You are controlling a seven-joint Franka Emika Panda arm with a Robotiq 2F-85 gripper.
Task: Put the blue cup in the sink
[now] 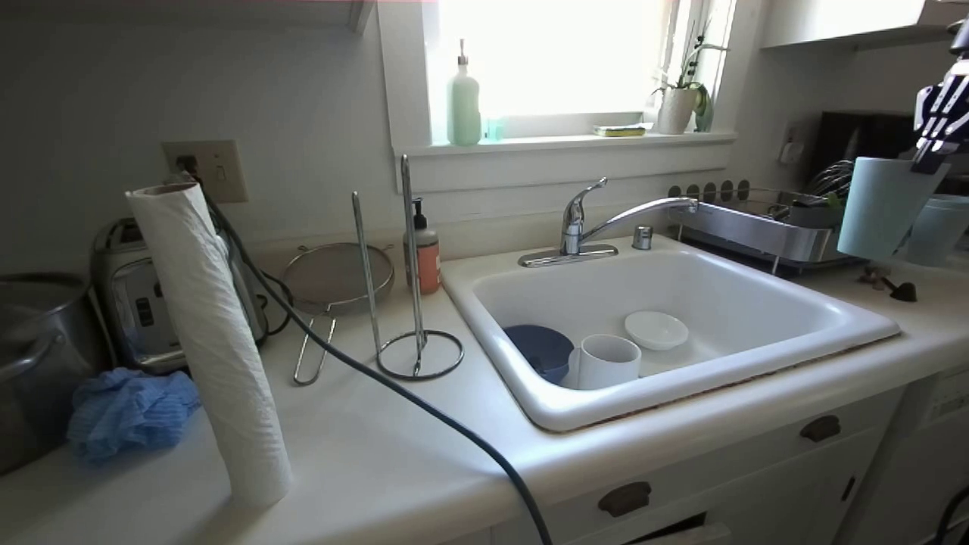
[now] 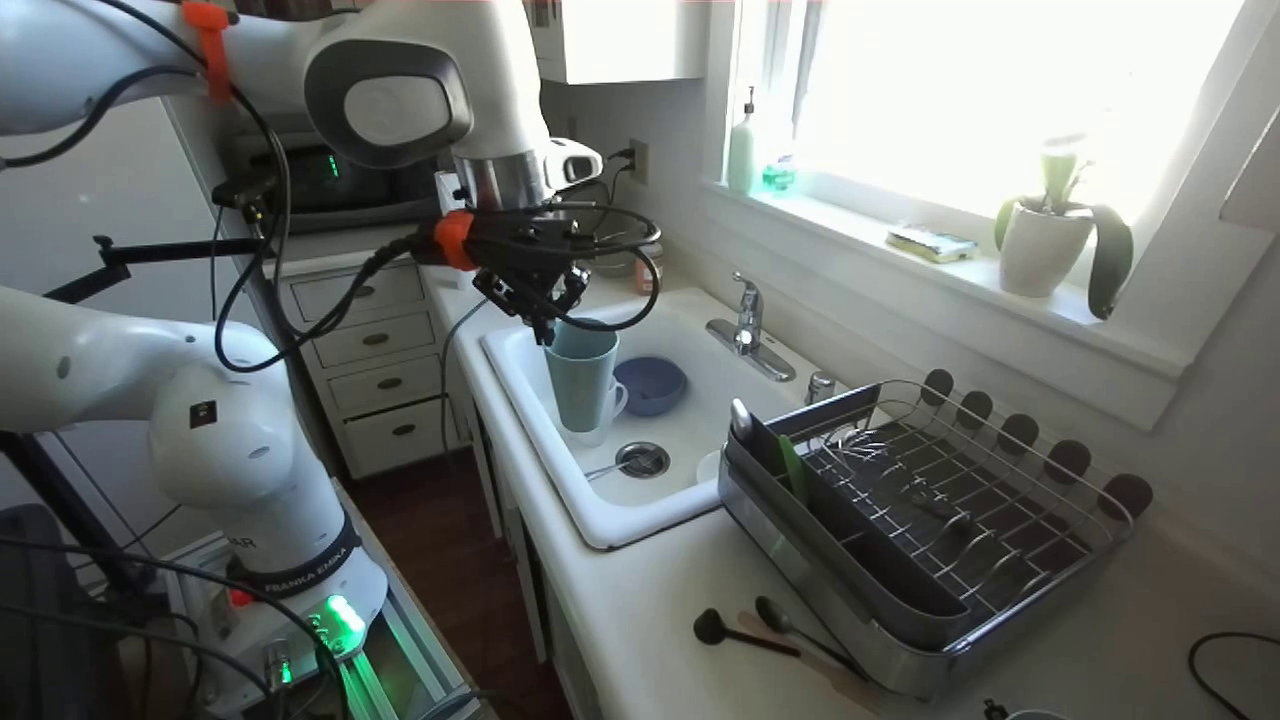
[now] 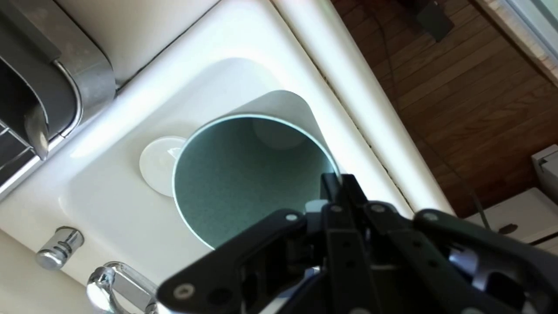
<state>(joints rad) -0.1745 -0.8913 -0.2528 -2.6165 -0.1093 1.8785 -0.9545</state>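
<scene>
The blue cup, a pale light-blue tumbler, shows in both exterior views and in the wrist view. My gripper is shut on the cup's rim, with one finger inside and one outside. The gripper also shows in both exterior views and in the wrist view. The cup hangs mouth up, slightly tilted. In the wrist view it is above the white sink, towards the front rim. The sink also shows in both exterior views.
In the sink are a dark blue bowl, a white mug and a white dish. The chrome faucet stands at the back. A metal dish rack stands beside the sink. Another pale cup is at the right edge.
</scene>
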